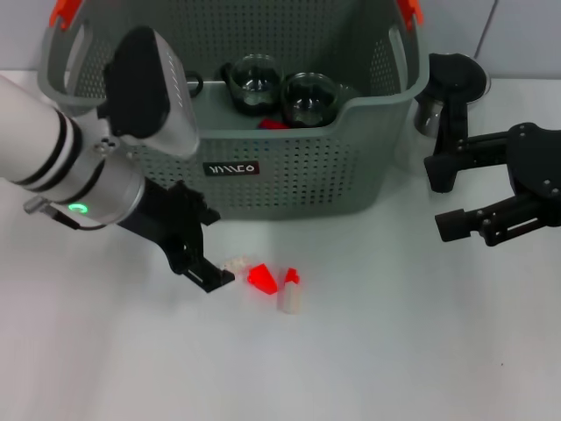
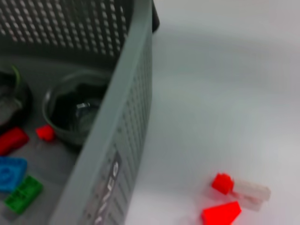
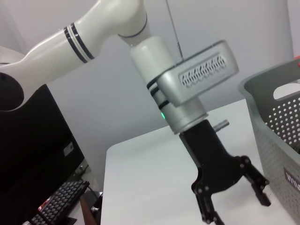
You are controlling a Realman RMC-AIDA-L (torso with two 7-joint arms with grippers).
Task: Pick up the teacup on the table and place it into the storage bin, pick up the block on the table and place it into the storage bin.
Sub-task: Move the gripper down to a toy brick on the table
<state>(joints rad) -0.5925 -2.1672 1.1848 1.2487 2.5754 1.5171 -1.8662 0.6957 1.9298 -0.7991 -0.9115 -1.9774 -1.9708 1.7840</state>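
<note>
White tabletop (image 1: 368, 351) is carrying the red and translucent blocks (image 1: 267, 281) just before the storage bin (image 1: 289, 167), where two dark glass teacups (image 1: 307, 96) are sitting. Left gripper (image 1: 213, 263) is reaching down beside the blocks, fingers spread and empty. Right gripper (image 1: 451, 197) is hanging open beside the bin. Left wrist view alone is revealing blue and green blocks (image 2: 14, 180) inside.

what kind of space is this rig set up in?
Likely a robotics lab or office bench. A plain white table holds a grey-green perforated plastic storage bin and small red-and-white toy blocks; the right wrist view shows a black keyboard below the table edge.
</note>
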